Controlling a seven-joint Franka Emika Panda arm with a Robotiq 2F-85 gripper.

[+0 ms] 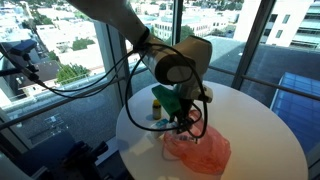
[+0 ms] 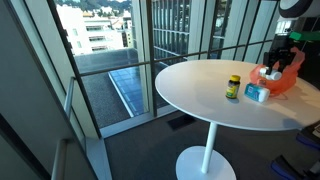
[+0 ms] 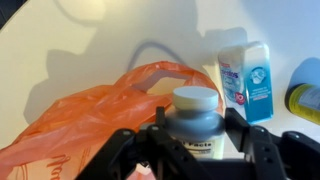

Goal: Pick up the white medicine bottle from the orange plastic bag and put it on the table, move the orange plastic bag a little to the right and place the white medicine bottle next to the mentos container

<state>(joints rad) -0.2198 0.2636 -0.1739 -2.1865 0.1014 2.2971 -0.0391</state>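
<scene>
**Bottle gripped at the bag**

Wrist view: the hand (image 3: 196,128) pinches the white medicine bottle (image 3: 195,103) by its body, one finger pressed on each side. The bottle's long axis runs up the picture, crosswise to the fingers' closing line, with the cap toward the top edge. It is over the rim of the orange plastic bag (image 3: 85,120), which lies on the white worktop (image 3: 70,40). The mentos container (image 3: 246,80) stands near, beyond the cap.

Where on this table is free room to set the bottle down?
In an exterior view, the tabletop is bare from its edge to the yellow-capped bottle. Crowded: around the mentos container and orange bag, below the end effector.
</scene>
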